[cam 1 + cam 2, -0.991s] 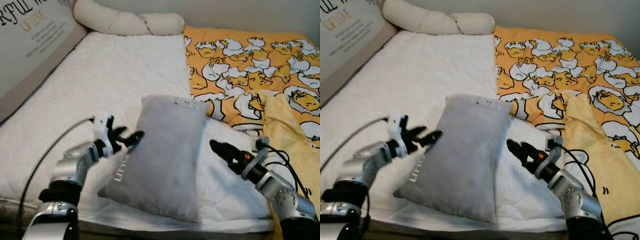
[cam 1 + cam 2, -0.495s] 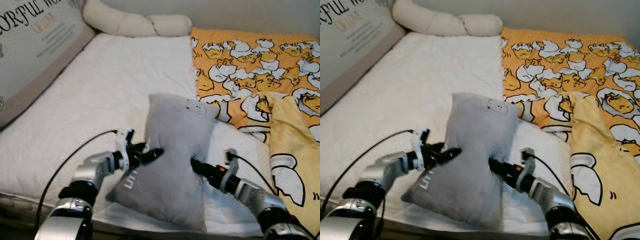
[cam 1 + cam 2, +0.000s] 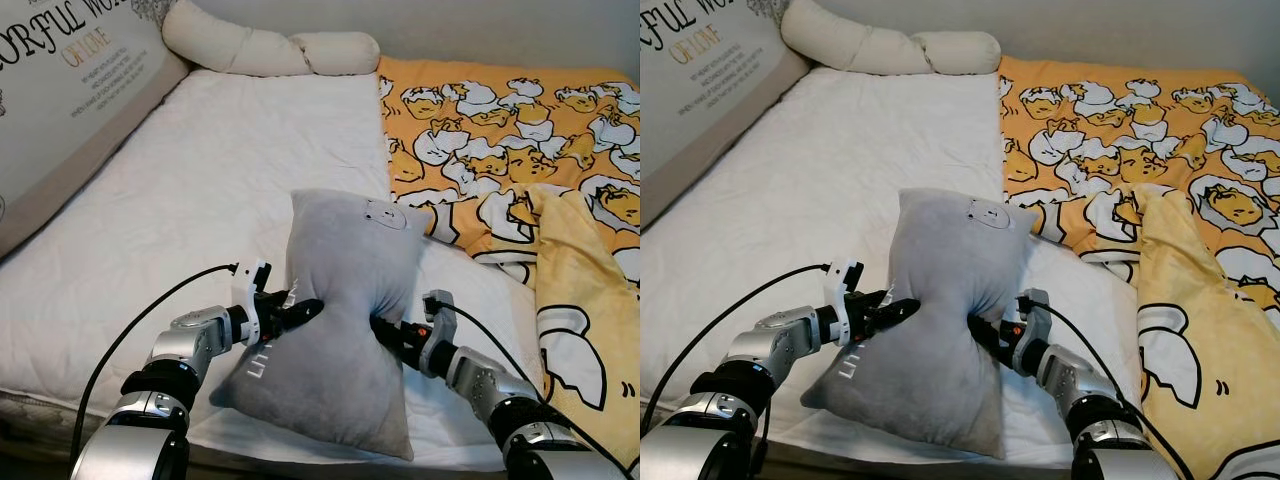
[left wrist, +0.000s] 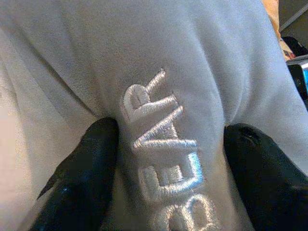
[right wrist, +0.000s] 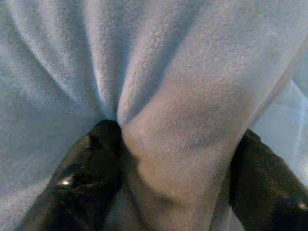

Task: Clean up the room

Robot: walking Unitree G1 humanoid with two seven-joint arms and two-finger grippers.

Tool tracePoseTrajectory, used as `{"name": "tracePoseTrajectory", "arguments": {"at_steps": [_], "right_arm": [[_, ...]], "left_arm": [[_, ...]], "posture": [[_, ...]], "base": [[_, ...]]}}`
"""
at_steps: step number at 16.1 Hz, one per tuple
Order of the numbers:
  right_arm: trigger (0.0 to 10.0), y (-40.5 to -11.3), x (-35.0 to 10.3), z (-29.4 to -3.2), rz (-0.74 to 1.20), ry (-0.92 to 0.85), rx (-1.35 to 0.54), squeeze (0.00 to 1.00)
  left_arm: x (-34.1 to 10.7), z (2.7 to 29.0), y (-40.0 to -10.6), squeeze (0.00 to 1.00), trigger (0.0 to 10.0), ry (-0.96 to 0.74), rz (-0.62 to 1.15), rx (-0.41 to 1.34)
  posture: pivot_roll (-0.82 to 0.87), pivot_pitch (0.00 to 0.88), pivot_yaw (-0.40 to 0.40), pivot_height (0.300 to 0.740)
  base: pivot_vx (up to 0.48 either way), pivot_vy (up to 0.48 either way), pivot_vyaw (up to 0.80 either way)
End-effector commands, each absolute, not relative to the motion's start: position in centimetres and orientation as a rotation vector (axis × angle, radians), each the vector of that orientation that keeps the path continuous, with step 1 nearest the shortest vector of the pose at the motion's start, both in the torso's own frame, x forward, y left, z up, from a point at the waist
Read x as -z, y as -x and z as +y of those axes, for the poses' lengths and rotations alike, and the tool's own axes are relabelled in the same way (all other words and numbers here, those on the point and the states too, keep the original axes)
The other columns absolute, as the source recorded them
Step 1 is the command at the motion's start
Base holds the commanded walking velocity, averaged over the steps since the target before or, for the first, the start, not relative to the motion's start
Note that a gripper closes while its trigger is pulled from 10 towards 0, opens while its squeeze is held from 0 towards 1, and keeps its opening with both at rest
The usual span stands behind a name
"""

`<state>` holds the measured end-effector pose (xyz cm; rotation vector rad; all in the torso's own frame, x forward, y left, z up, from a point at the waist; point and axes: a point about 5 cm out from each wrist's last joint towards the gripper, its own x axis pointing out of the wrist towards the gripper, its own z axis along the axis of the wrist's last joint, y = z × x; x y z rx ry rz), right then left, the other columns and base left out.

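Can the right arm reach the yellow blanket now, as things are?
Probably not at once: the right tool is pressed into the gray pillow, opposite the left tool. The blanket lies just beside it, nothing between.

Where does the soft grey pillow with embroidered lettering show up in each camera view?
Left eye view: grey pillow, centre foreground on the white mattress.
Right eye view: the same, slightly leftward.
Left wrist view: close up between two black fingers, lettering showing.
Right wrist view: a bunched fold.
Shared landmark: the embroidered lettering.

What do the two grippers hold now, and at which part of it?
Both hold the grey pillow at its pinched middle: the left gripper on its left edge, the right gripper on its right edge.
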<state>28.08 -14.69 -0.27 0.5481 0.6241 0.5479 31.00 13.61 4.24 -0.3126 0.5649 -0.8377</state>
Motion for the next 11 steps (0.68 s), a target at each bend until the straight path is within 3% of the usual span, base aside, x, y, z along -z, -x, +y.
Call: {"name": "tracePoseTrajectory", "arguments": {"at_steps": [1,11], "right_arm": [[0.0,-28.6,-0.1,-13.8,0.616,-0.545,-0.568,0.00],[0.0,-29.7,-1.1,-12.7,0.557,-0.502,-0.590,0.00]], "left_arm": [[-3.4,13.1,-30.5,0.00,0.0,0.286,0.618,0.850],[-3.8,13.4,-31.1,0.00,0.0,0.285,0.617,0.834]], "posture": [[0.03,0.000,0.037,0.740],[0.03,0.000,0.050,0.740]], "base": [[0.000,0.000,0.00],[0.000,0.000,0.00]]}}
